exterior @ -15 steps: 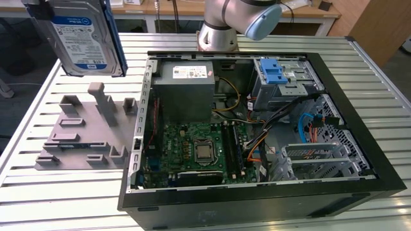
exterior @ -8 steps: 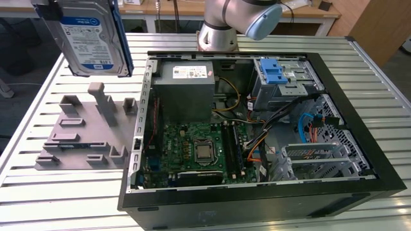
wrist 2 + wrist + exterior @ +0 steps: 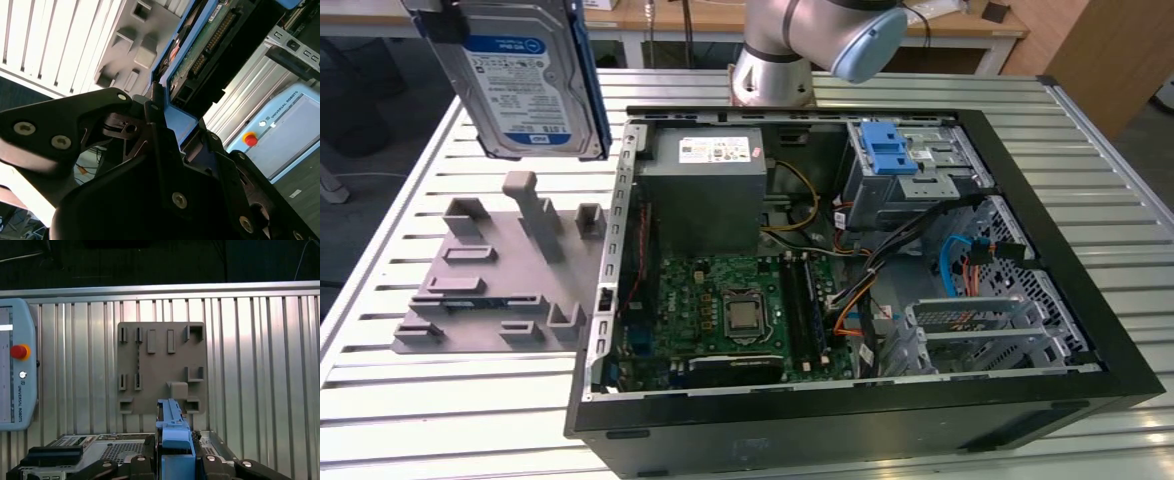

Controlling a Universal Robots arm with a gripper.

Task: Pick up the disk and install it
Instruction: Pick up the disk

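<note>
The disk (image 3: 527,85), silver with a white-and-blue label and blue side rails, hangs upright in the air at the exterior view's upper left, above the grey fixture plate (image 3: 494,280). My gripper (image 3: 175,462) is shut on its upper end; a dark finger (image 3: 438,20) shows at the disk's top edge. In the first wrist view the disk's blue rail (image 3: 175,432) sticks out between the black fingers, with the fixture plate (image 3: 160,365) below. The second wrist view shows the disk's green circuit board (image 3: 200,50) and blue rail clamped between the fingers (image 3: 115,125).
An open computer case (image 3: 1067,200) lies on the slatted metal table (image 3: 454,400), holding a grey power supply box (image 3: 707,190), a motherboard (image 3: 734,310) and a silver cage with a blue latch (image 3: 901,160). The arm's base (image 3: 774,60) stands behind it. A teach pendant (image 3: 15,365) lies on the table.
</note>
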